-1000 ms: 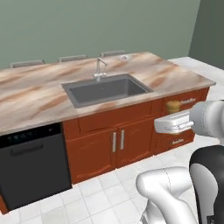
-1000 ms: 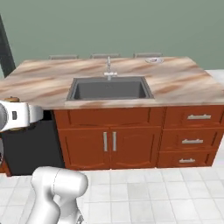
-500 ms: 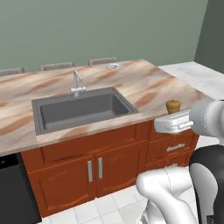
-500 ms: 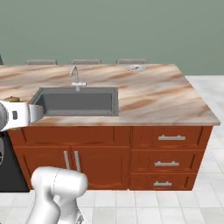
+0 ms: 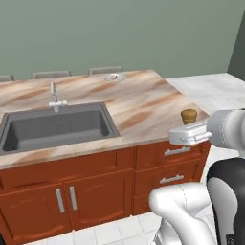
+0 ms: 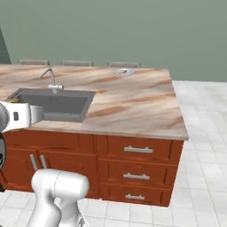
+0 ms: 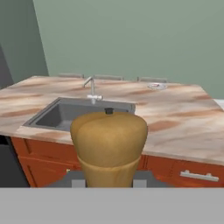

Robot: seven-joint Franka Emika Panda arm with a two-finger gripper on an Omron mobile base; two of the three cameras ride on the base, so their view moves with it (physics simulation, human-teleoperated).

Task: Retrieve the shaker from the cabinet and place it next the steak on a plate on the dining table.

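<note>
My gripper was clamped on the shaker, knob top up above my fingers, held short of the dining table. Plate w/ steak sat at far edge, well beyond fingers; sink off to my left.

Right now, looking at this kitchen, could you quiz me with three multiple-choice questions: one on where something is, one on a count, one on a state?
1. Where is the plate with the steak?
A. in the sink
B. at the table's far edge
C. on the floor

2. How many drawer handles show at the table's right end in the right base view?
A. one
B. three
C. five

3. What is the gripper doing?
A. hanging open
B. pressing the tap
C. shut on the shaker

Answers: 1 B, it lies beyond the sink near the back edge. 2 B, three silver handles are stacked there. 3 C, the wooden shaker stands between its fingers.
</note>
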